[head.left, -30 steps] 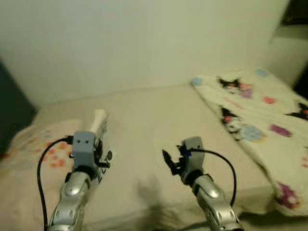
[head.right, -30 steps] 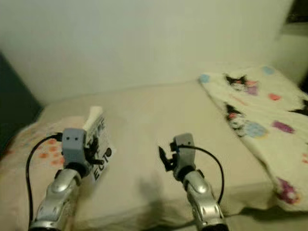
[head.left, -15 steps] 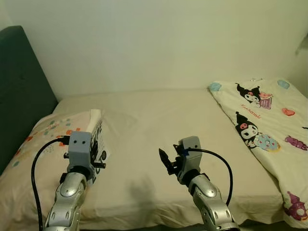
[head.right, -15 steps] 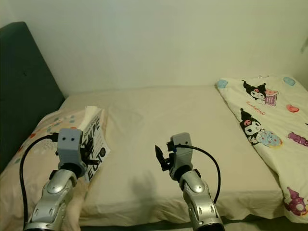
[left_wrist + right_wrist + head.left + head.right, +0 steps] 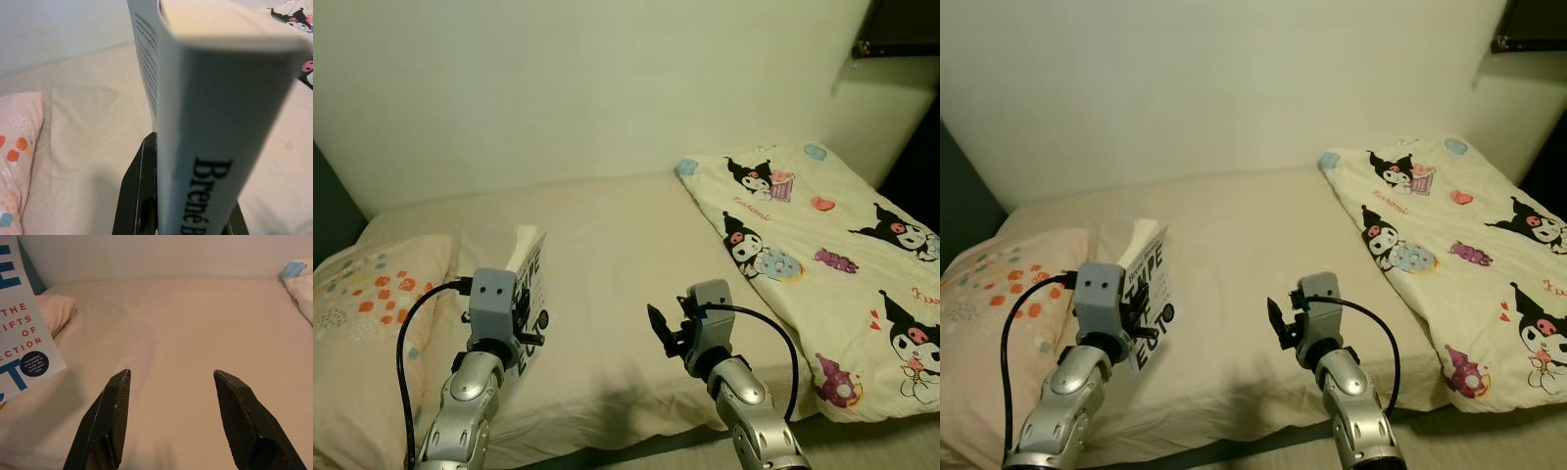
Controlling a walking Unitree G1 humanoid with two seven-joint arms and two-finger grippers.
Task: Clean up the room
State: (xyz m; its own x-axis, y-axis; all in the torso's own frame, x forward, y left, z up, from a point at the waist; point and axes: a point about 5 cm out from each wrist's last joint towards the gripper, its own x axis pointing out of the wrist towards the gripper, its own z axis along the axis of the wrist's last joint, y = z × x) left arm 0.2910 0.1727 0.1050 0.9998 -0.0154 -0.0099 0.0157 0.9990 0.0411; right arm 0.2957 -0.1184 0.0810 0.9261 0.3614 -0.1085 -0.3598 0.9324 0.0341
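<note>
A: Where is the book (image 5: 1148, 294)?

B: Held up above the bed (image 5: 607, 255), near its left side and just beside the pillow (image 5: 372, 313). The left tool (image 5: 514, 328) is clenched on it: in the left wrist view the spine (image 5: 215, 142) stands upright between the two black fingers (image 5: 139, 196), which press against it from either side.

A: What can you read on it?

B: The cover is white with large dark letters and a dark round badge. In the right wrist view the cover (image 5: 22, 333) shows red words reading "THE", "IFTS OF" and "ECTION", with blue letters above and below. The spine carries dark print that begins "Bren".

A: And the right tool (image 5: 1278, 328)?

B: It hangs released over the middle of the bed, nothing between its fingers (image 5: 115, 406). They stand well apart, with bare sheet in the gap.

A: What lies on the bed?

B: The pillow, pale peach with orange and teal dots, sits at the left end. A cream blanket (image 5: 822, 255) printed with black cartoon figures, hearts and sweets covers the right end and drapes over the near edge. The sheet between them is plain beige and slightly creased.

A: Beyond that?

B: A pale wall (image 5: 587, 88) runs behind the bed. A dark headboard (image 5: 331, 215) edges in at the far left, and a dark shelf (image 5: 896, 29) sits in the upper right corner.
</note>
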